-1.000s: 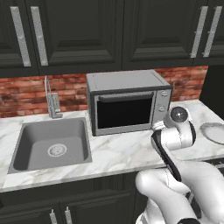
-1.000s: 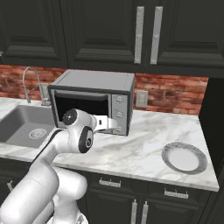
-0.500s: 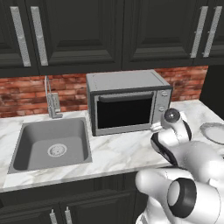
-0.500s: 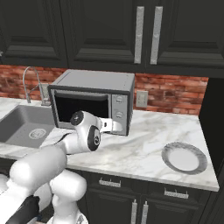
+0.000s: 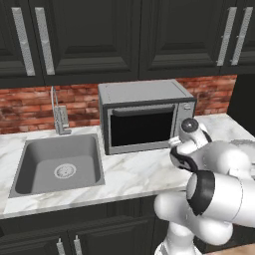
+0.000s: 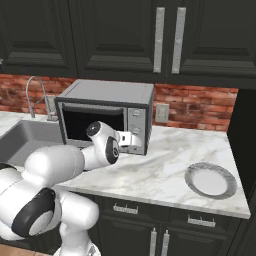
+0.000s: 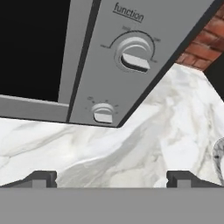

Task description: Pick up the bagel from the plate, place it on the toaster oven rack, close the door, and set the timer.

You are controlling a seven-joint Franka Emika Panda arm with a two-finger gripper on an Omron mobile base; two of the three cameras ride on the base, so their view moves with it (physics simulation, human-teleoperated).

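Marble counter (image 6: 165, 165) runs under dark cabinets (image 5: 124, 35) and a brick backsplash (image 6: 200, 105), with a sink (image 5: 57, 164) and tap (image 5: 59, 112) at the far side. The gripper (image 7: 111, 177) hangs low just in front of the oven's control panel (image 6: 136, 127), jaws spread wide and holding nothing. The plate (image 6: 210, 180) sits well apart near the counter's edge and looks bare; I cannot make out the bagel anywhere. The door (image 5: 142, 124) appears shut, so the rack is hidden behind its dark glass. Risks, as I judge them: a careless reach could bump the function knob (image 7: 133, 54) or the small lower knob (image 7: 103, 113) and change a setting; turning the timer before anything is loaded would waste the step; swinging toward the plate could clip the oven corner
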